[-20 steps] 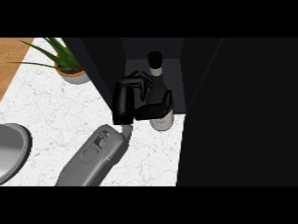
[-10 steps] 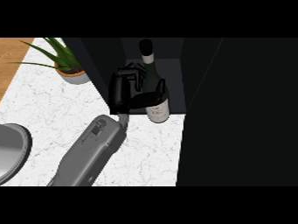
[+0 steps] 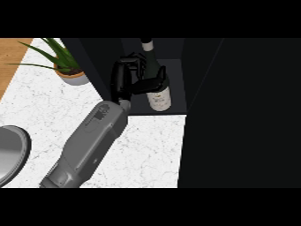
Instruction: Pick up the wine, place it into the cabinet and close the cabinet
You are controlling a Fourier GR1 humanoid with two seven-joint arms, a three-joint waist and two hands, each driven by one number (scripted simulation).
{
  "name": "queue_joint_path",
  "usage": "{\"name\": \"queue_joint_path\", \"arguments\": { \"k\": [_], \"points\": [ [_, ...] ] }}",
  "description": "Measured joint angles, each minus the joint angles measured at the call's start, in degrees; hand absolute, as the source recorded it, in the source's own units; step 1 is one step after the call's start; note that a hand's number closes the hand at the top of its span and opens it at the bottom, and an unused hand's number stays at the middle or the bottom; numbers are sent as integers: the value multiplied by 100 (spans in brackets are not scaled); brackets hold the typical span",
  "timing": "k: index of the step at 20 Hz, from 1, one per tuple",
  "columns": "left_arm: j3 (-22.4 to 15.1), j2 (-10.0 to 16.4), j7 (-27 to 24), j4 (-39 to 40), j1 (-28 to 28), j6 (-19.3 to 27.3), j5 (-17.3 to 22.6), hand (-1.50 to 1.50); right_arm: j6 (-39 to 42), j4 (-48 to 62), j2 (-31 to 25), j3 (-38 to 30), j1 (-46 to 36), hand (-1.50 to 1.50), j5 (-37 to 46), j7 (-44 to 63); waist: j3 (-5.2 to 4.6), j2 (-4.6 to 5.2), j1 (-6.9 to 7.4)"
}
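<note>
The left hand (image 3: pixel 122 81) is grasping the dark glass wine bottle (image 3: pixel 159 96) inside the black cabinet (image 3: pixel 176 70). Its fingers (image 3: pixel 134 60) are curling behind the bottle and its thumb is crossing in front.

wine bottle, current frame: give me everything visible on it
The wine bottle is dark glass with a slim neck, a dark cap on top and a white label low on its body. It stands roughly upright inside the open cabinet, near the front edge. The left hand curls round its middle from the left, hiding part of the body. Whether its base rests on the cabinet floor cannot be told.
</note>
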Motion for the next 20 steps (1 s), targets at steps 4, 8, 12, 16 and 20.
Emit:
{"name": "queue_joint_path", "arguments": {
  "k": [4, 8, 12, 16, 20],
  "points": [
    [211, 0, -211, 643, -387, -71, 109, 150, 41, 38, -23, -89, -86, -150, -29, -3, 0, 13, -35],
    [472, 25, -535, 1175, -656, -204, 75, 150, 64, 60, 12, -53, -56, -150, -65, -7, -1, 16, -41],
    [603, 10, -898, 1592, -932, -92, 1, 150, 128, 58, 60, 73, 95, -150, -57, -109, -1, 21, -62],
    [807, 21, -1195, 2054, -1223, -29, 4, 150, 93, 67, 76, 97, 42, -150, -55, -64, -2, 34, -84],
    [985, 12, -1318, 2467, -1520, -97, -11, 150, 164, 96, 73, 31, 66, -150, -72, -158, -1, 48, -98]
  ]
}}
